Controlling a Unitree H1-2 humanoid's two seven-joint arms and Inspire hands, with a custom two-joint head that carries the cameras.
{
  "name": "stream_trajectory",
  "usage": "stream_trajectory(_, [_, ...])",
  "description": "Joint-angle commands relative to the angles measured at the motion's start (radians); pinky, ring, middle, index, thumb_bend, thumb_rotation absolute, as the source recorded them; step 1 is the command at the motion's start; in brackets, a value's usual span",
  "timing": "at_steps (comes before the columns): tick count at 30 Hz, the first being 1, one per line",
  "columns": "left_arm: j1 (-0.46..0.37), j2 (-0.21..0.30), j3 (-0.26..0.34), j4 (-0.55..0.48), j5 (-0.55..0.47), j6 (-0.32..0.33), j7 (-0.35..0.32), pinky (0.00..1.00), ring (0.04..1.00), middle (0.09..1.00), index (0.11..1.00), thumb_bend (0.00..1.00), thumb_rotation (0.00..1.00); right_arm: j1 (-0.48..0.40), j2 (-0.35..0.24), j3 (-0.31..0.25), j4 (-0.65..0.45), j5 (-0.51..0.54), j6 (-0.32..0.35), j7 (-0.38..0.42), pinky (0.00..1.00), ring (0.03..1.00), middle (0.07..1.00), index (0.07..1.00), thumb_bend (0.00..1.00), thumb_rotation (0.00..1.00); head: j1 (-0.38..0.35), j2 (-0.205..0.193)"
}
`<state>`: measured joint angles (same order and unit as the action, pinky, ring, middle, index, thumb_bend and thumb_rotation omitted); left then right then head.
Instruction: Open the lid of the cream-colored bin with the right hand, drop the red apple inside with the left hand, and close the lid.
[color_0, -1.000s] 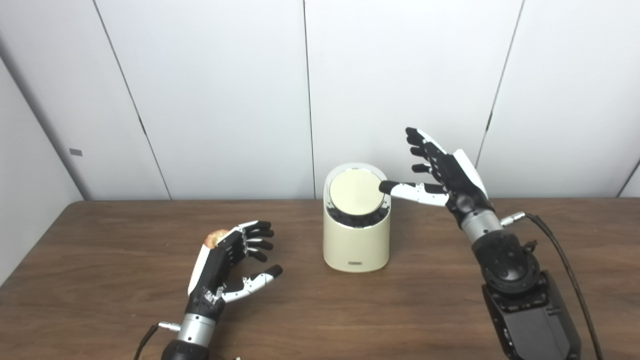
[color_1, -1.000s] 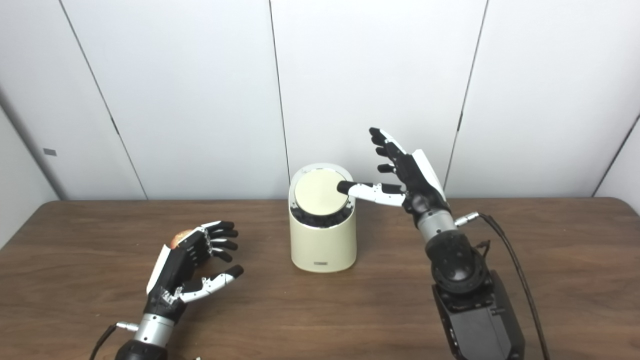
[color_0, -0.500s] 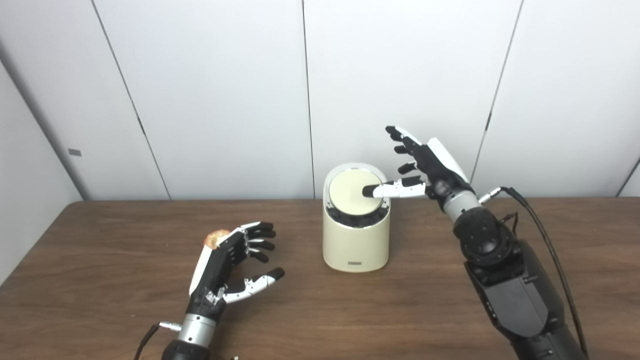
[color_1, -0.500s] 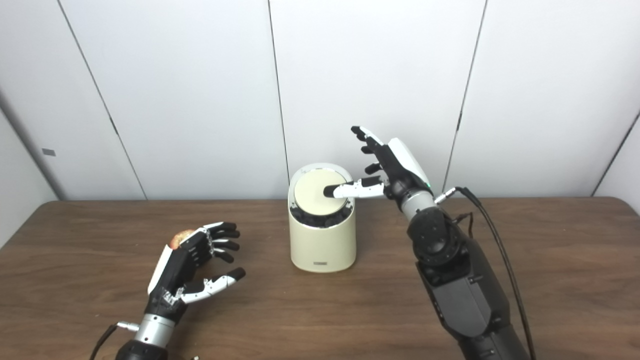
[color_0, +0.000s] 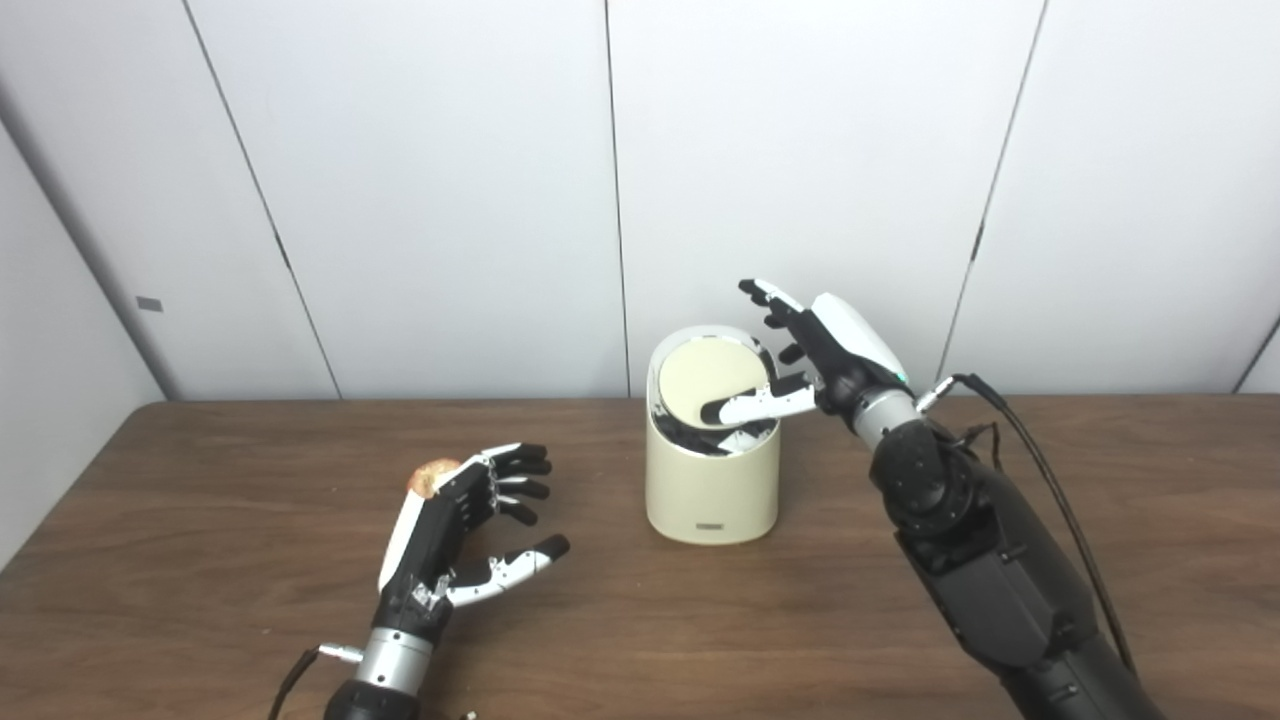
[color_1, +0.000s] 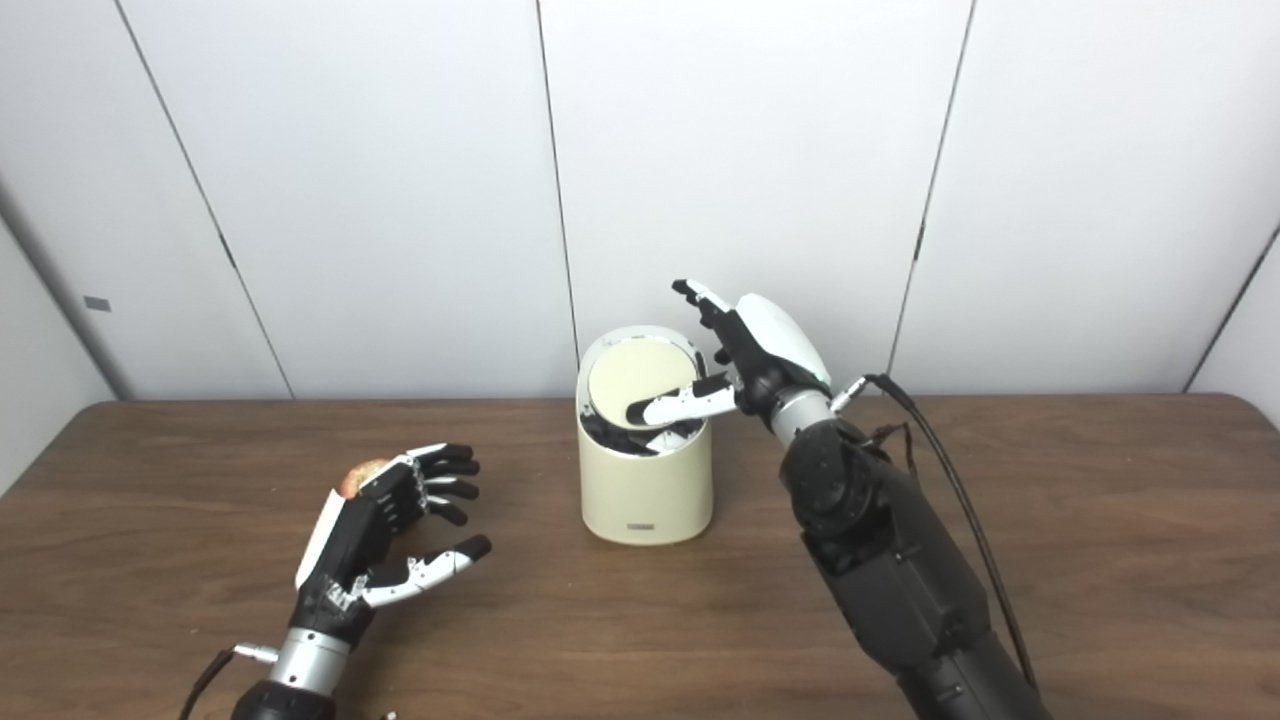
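Two robot arms reach in from the near edge over a wide, dark wooden bench, with plain white wall panels standing behind it. The right arm, black and bulky with a thin cable looping off its wrist, rises from the lower right and leans toward the middle of the bench.

A cream-colored bin, a short upright cylinder, stands near the back middle of the bench. Its round lid is still shut, with a shiny rim around it that mirrors dark shapes.

The right robot hand is at the bin's right rim. It is released, grasping nothing: its thumb lies across the lower right part of the lid, pressing on it, while the other fingers are spread apart and point up and back above the bin's far edge.

The left robot hand sits low over the bench, well to the left of the bin and nearer the front. It too is released, fingers loosely curled and apart, thumb held out toward the bin, nothing in its grasp.

The red apple rests on the bench just behind the left robot hand, mostly hidden by the knuckles, with only its reddish-yellow top showing.
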<state>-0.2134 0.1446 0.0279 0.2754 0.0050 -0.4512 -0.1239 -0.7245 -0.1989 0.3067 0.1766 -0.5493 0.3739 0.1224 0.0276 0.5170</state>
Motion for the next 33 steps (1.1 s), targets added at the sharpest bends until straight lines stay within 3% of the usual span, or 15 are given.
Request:
stream_trajectory(1, [0.050,-0.032,-0.020,0.042,0.012,-0.018,0.021,0.54,0.656,0.724,0.749,0.66,0.00,-0.071,-0.014,-0.003,-0.013,-0.020,-0.040,-0.012,0.73,0.889,0.923,0.933,0.92,0.34,0.002,0.001])
stream_trajectory(7, [0.050,-0.040,-0.017,0.040,-0.002,-0.018,0.016,0.54,0.657,0.726,0.748,0.65,0.00,-0.094,-0.025,0.010,0.029,-0.032,-0.053,-0.010,0.71,0.884,0.921,0.932,0.91,0.33,0.010,0.007])
stream_trajectory(14, [0.051,-0.045,-0.018,0.032,0.003,-0.018,0.020,0.54,0.663,0.732,0.754,0.63,0.00,-0.119,-0.065,0.075,0.044,-0.124,-0.054,0.006,0.67,0.853,0.908,0.931,0.90,0.33,0.018,0.015])
stream_trajectory(18, [0.050,-0.046,-0.018,0.031,0.000,-0.018,0.018,0.54,0.658,0.730,0.754,0.63,0.00,-0.137,-0.079,0.123,0.045,-0.197,0.007,0.048,0.65,0.840,0.925,0.924,0.89,0.30,0.018,0.015])
stream_trajectory(22, [0.052,-0.045,-0.017,0.026,-0.005,-0.019,0.012,0.53,0.657,0.732,0.753,0.63,0.00,-0.150,-0.073,0.160,0.051,-0.288,0.089,0.140,0.61,0.823,0.925,0.903,0.86,0.24,0.023,0.021])
stream_trajectory(27, [0.053,-0.046,-0.015,0.022,-0.007,-0.019,0.013,0.53,0.656,0.733,0.751,0.64,0.00,-0.135,-0.049,0.149,0.065,-0.348,0.096,0.202,0.58,0.795,0.920,0.885,0.88,0.18,0.024,0.024])
stream_trajectory(33, [0.051,-0.044,-0.014,0.021,-0.001,-0.019,0.016,0.52,0.647,0.730,0.750,0.63,0.00,-0.106,-0.041,0.062,-0.037,-0.272,0.093,0.197,0.63,0.836,0.915,0.884,0.84,0.21,0.018,0.023])
